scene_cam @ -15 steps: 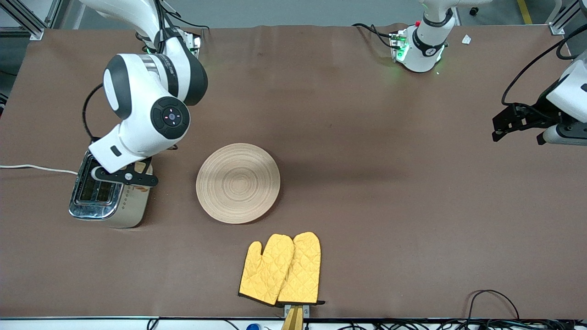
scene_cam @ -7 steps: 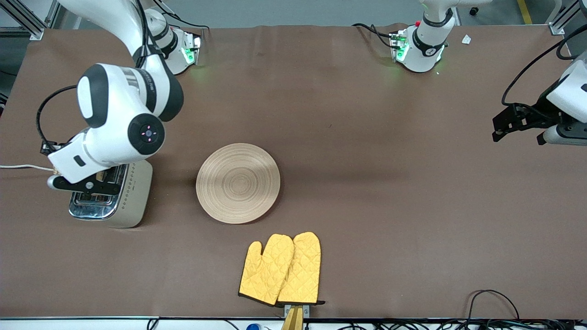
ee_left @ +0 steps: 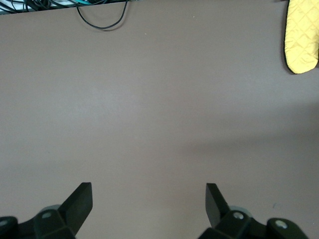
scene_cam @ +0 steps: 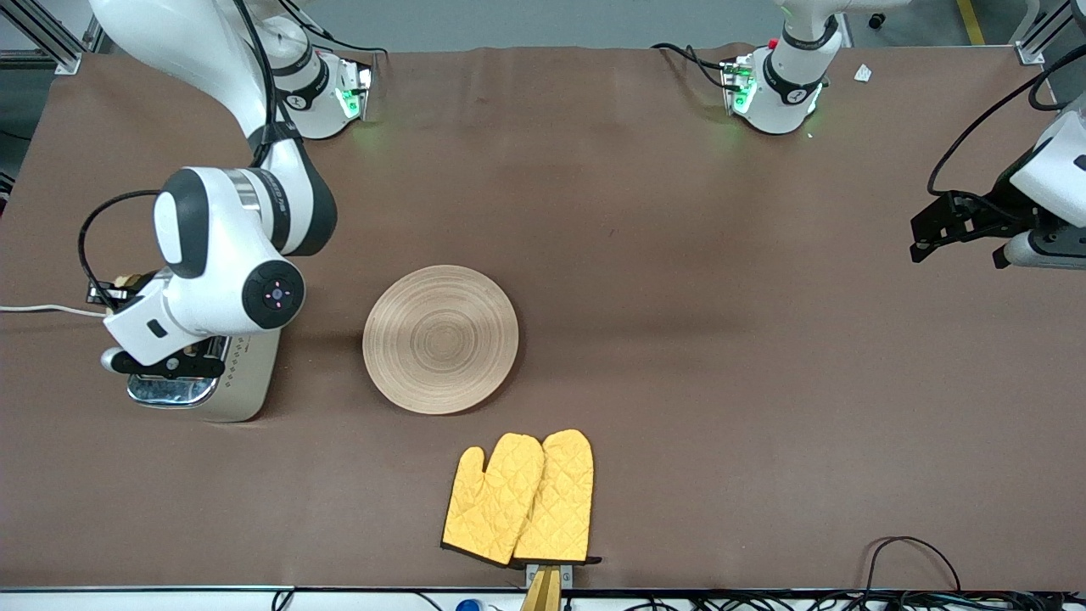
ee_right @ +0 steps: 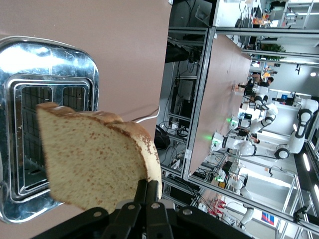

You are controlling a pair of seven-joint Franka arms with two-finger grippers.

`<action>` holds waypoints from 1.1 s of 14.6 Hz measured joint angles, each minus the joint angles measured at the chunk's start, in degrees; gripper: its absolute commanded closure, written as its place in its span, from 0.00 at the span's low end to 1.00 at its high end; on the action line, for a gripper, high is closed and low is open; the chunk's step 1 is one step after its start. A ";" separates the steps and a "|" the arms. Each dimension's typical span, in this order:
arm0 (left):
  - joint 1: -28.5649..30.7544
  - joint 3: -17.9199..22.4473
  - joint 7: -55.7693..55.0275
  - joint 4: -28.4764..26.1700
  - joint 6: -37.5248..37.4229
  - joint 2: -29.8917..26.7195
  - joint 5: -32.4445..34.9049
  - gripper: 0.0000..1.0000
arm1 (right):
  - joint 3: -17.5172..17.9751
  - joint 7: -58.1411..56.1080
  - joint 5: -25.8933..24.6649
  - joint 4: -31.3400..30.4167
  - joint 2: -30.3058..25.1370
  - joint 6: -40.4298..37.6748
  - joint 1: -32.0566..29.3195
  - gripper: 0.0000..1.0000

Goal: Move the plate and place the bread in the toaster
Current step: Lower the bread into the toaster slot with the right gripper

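Observation:
My right gripper (ee_right: 148,186) is shut on one crust edge of the bread (ee_right: 94,164), a brown speckled slice hanging just above the toaster (ee_right: 50,55), whose two chrome-rimmed slots lie open under it. From the front, that gripper (scene_cam: 165,367) sits over the toaster (scene_cam: 246,382) and hides the bread. The round wooden plate (scene_cam: 440,339) lies bare mid-table, beside the toaster. My left gripper (scene_cam: 918,239) waits at the left arm's end of the table. In the left wrist view it (ee_left: 148,196) is open over bare tabletop.
A pair of yellow oven mitts (scene_cam: 519,496) lies nearer the front camera than the plate; one mitt (ee_left: 301,35) shows in the left wrist view. The toaster's white cord (scene_cam: 51,310) runs off the table's end. Black cables (scene_cam: 912,552) loop at the front edge.
The right arm carried the bread across the toaster top toward the right arm's end of the table, then edged back. Plate, mitts and left arm have not moved.

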 measured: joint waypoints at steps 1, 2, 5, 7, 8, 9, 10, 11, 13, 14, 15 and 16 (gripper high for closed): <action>0.00 0.00 0.00 0.00 0.00 0.00 0.00 0.00 | 0.00 0.76 0.00 -0.02 0.52 -0.13 0.00 1.00; 0.00 0.00 0.00 0.00 0.00 0.00 0.00 0.00 | 0.00 1.47 0.00 -0.03 0.96 -0.20 -0.01 1.00; 0.00 0.00 -0.01 0.00 0.00 0.00 0.00 0.00 | 0.00 3.55 0.00 -0.07 1.77 -0.27 -0.04 1.00; 0.00 0.00 -0.01 0.00 0.00 0.00 0.00 0.00 | 0.00 4.42 0.00 -0.09 2.46 -0.27 -0.15 1.00; 0.00 0.00 -0.01 0.00 0.00 0.00 0.00 0.00 | 0.00 4.86 0.00 -0.10 2.78 -0.27 -0.26 1.00; 0.00 0.00 -0.01 0.00 0.00 0.00 0.00 0.00 | 0.00 4.99 0.00 -0.10 3.04 -0.26 -0.40 1.00; 0.00 0.00 -0.01 0.00 0.00 0.00 0.00 0.00 | 0.00 5.04 0.00 -0.10 3.24 -0.24 -0.61 1.00; 0.00 0.00 -0.01 0.00 0.00 0.00 0.00 0.00 | 0.00 5.05 0.02 -0.10 3.37 -0.22 -0.82 1.00; 0.00 0.00 -0.01 0.00 0.00 0.00 0.00 0.00 | 0.00 5.05 0.07 -0.10 3.54 -0.21 -1.14 1.00; 0.00 0.00 -0.01 0.00 0.00 0.00 0.00 0.00 | 0.00 5.05 0.09 -0.10 3.57 -0.21 -1.20 1.00; 0.00 0.00 -0.01 0.00 0.00 0.00 0.00 0.00 | 0.01 5.05 0.12 -0.10 3.61 -0.20 -1.19 1.00; 0.00 0.00 -0.01 0.00 0.00 0.00 0.00 0.00 | 0.04 5.05 0.16 -0.12 3.72 -0.20 -1.19 1.00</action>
